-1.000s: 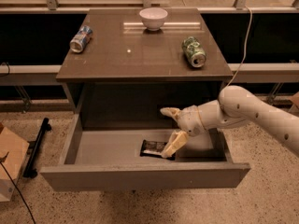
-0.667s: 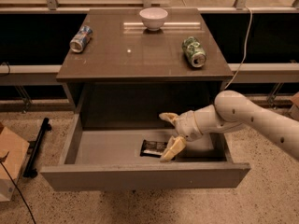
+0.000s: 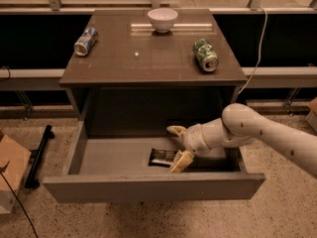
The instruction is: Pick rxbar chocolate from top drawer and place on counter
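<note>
Enters from the right edge as one white arm, sloping up and leftward. Bulges at a rounded joint, then narrows into a banded wrist pointing left. Ends in the claw, set inside the open top drawer, toward its right half. Holds two tan fingers spread wide apart, one raised toward the rear, the other angled down toward the front, with a plain gap between.

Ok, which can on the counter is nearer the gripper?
The green can, on the right; the blue can lies far left. The gripper is down in the top drawer, open at the rxbar chocolate.
</note>
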`<act>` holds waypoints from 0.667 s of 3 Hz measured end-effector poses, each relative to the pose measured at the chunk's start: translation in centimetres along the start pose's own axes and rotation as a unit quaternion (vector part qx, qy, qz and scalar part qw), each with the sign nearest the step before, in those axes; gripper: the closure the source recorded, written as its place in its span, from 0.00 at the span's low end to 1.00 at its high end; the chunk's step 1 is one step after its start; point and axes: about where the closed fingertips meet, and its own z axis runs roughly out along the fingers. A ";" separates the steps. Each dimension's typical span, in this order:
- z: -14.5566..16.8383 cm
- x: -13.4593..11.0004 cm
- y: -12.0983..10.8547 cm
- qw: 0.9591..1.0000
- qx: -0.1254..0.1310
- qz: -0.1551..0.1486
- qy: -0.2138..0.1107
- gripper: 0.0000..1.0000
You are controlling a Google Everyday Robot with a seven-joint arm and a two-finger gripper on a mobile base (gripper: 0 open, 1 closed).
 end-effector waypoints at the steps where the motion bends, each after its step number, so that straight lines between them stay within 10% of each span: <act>1: 0.4 0.5 -0.4 1.000 0.010 0.001 -0.006 0.00; 2: 1.1 1.5 -0.6 1.000 0.021 0.011 -0.015 0.00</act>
